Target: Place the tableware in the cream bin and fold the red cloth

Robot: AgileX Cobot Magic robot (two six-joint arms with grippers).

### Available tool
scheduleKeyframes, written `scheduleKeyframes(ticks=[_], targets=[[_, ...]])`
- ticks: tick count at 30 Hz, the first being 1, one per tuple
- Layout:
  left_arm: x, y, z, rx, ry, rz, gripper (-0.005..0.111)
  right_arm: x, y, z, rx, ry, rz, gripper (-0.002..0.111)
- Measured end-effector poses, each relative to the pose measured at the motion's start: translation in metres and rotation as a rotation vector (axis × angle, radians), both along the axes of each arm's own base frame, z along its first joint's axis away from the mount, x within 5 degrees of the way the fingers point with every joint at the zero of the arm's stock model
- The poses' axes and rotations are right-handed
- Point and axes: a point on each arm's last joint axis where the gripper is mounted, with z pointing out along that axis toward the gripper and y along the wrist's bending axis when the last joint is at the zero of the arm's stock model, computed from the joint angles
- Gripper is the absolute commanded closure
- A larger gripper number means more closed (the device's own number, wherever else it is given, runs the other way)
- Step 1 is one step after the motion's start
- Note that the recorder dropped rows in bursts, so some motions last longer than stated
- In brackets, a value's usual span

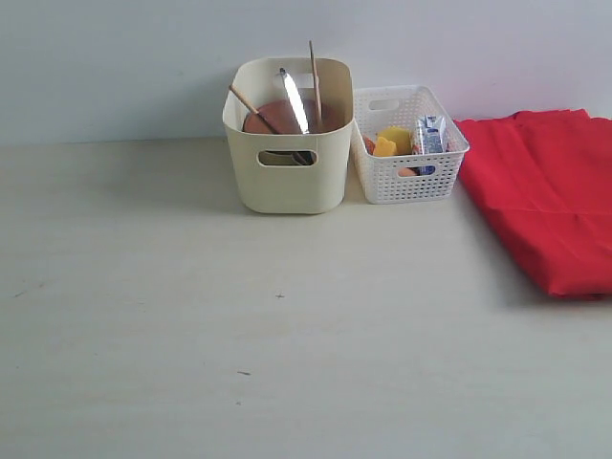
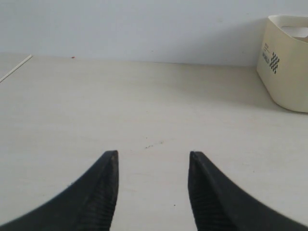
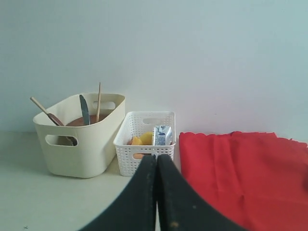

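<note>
- The tall cream plastic bin (image 1: 287, 182) is sitting at the far middle of the pale wood-grain counter (image 1: 191, 335). A round brown wooden plate (image 1: 277, 110), a silver knife (image 1: 295, 103) and a pale wooden chopstick (image 1: 314, 72) are leaning inside it.
- The large bright red fabric cloth (image 1: 550, 201) is lying flat on the right, running out of view. It is looking soft, light and floppy. I would be pinching it at a corner or along the scalloped hem, expecting it to be sagging and sliding on the smooth top.
- The left end effector (image 2: 153, 192) is hovering low over bare counter, jaws apart and grasping nothing. The right end effector (image 3: 157, 192) is clenched on nothing, facing the bin and the cloth.
- A white lattice basket (image 1: 406, 177) holding food and a carton is standing just right of the bin, and a plain pale wall is running behind.
</note>
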Motion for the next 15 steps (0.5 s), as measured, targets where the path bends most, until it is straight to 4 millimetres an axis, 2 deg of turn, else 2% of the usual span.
scheduleKeyframes(ticks=[9, 15], targets=[[0.0, 0.0, 0.0, 0.0, 0.002, 0.0, 0.061, 0.0, 0.0, -0.008, 0.007, 0.006, -0.003, 0.108], [0.0, 0.0, 0.0, 0.0, 0.002, 0.0, 0.061, 0.005, -0.006, -0.028, 0.011, 0.036, -0.071, 0.108]])
